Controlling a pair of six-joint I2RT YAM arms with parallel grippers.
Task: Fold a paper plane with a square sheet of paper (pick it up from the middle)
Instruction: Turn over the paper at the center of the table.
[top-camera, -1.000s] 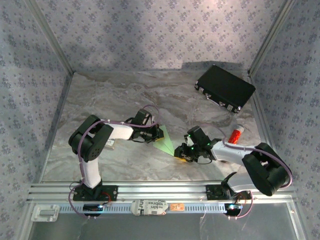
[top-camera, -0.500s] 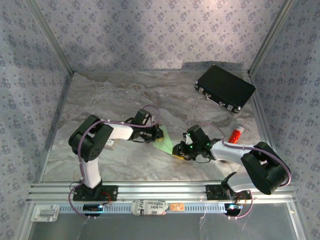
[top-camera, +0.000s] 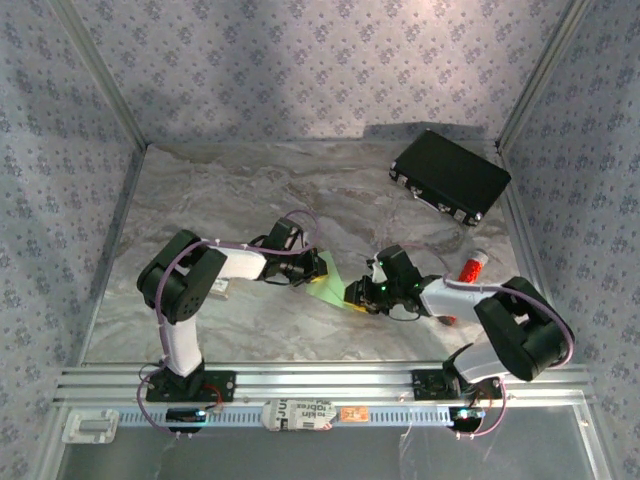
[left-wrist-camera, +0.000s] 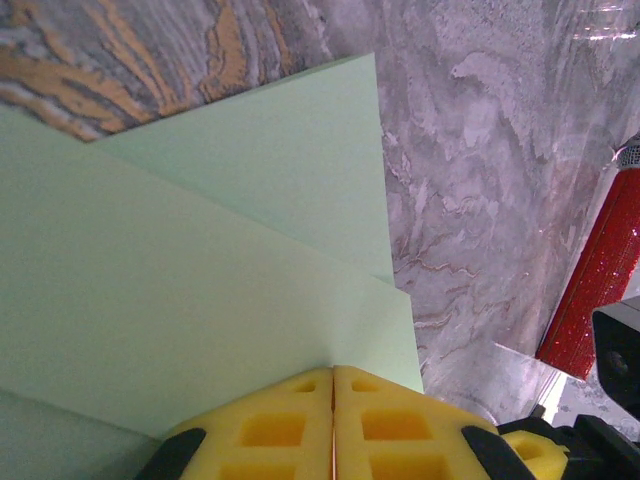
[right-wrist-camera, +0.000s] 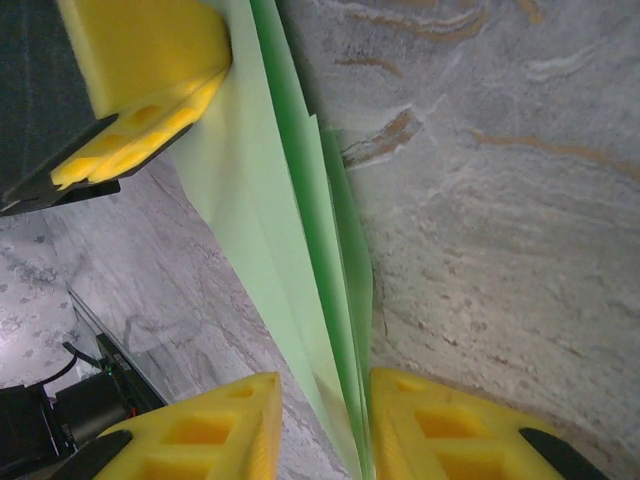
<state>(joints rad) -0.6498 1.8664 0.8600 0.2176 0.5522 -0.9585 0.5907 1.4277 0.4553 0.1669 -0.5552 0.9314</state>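
Green paper (top-camera: 332, 287) sat well apart from the black case (top-camera: 450, 177), down-left of it toward the arm bases, and was already creased into a layered pointed shape. Left gripper (left-wrist-camera: 333, 372) fingers were pressed together, pressing down on the paper. Right gripper (right-wrist-camera: 325, 400) fingers stood apart, straddling the folded layers at the end nearer the arm bases, not clamped. Judged partway: early folds done, narrow dart with wings not yet formed, more creasing left.
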